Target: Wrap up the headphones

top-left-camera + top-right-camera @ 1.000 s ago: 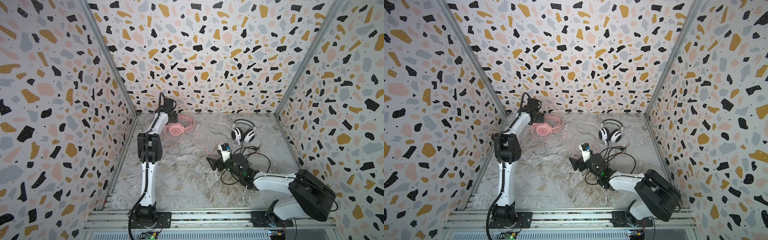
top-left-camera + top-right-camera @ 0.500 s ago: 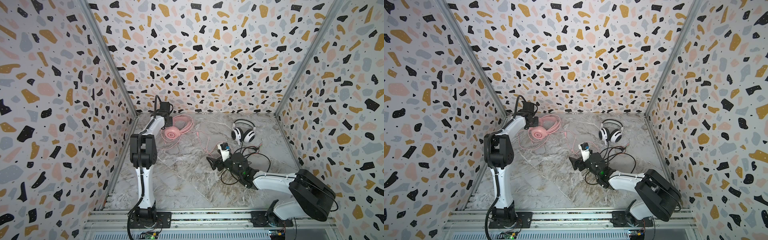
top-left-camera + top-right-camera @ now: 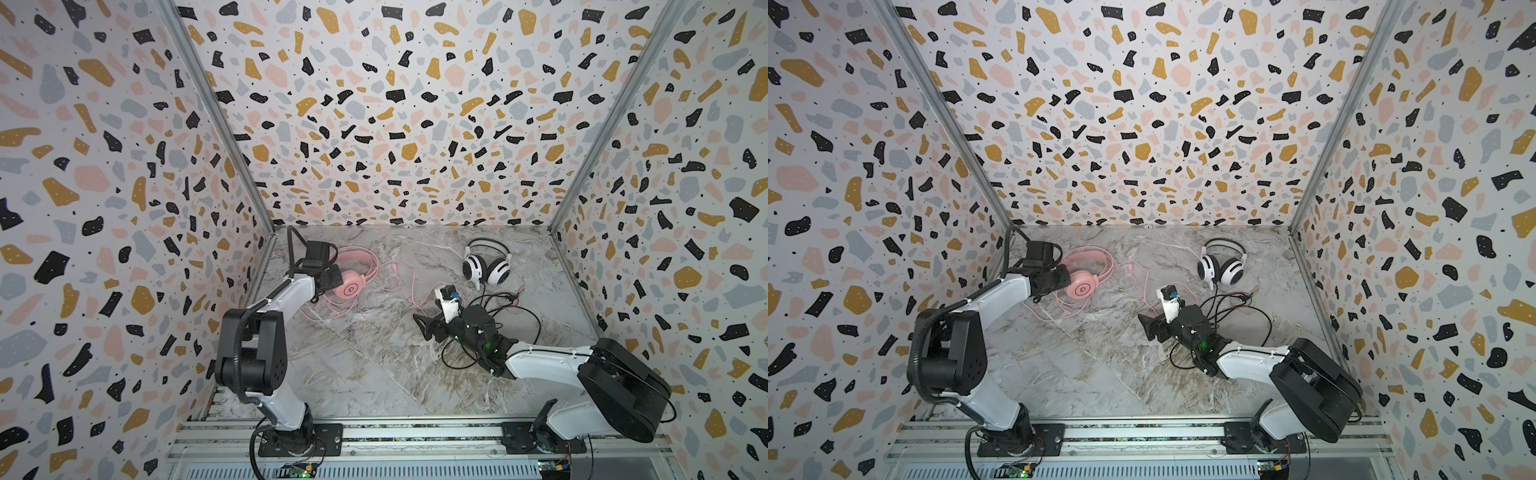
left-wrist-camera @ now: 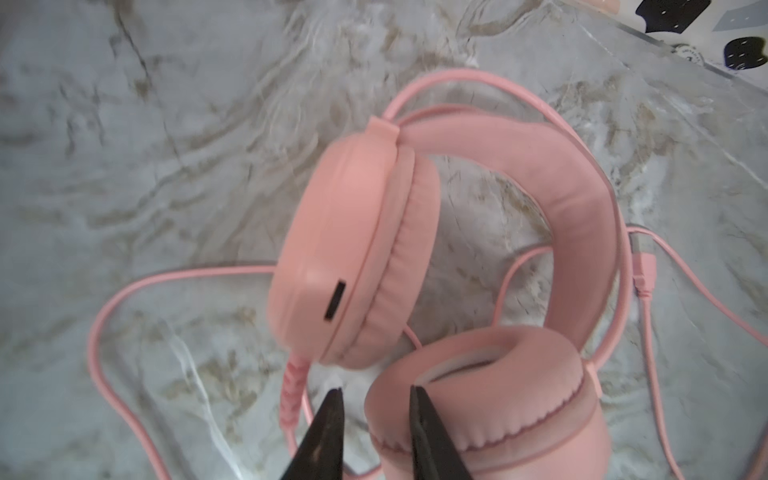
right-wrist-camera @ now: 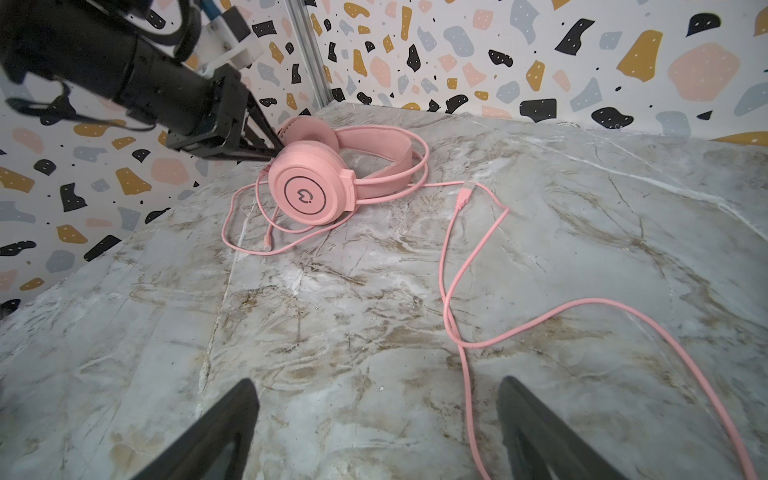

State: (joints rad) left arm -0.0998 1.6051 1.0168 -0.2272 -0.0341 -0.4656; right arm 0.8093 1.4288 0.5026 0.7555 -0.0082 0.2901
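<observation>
The pink headphones lie at the back left of the marble table, one ear cup up on its edge. My left gripper is partly open over the padded rim of the other ear cup. One fingertip sits on the pad. Their thin pink cable trails loosely over the table and passes below the fingers of my right gripper, which is open and low at mid-table. The white-and-black headphones rest at the back right.
A black cable loops on the table beside and under my right wrist. Speckled walls close the left, back and right sides; the left wall is close behind my left gripper. The marble table shows bare towards the front rail.
My left gripper has closed partway over the pink ear cup, and its arm has drawn back, shifting the pink headphones a little towards the front. The right arm has not moved.
</observation>
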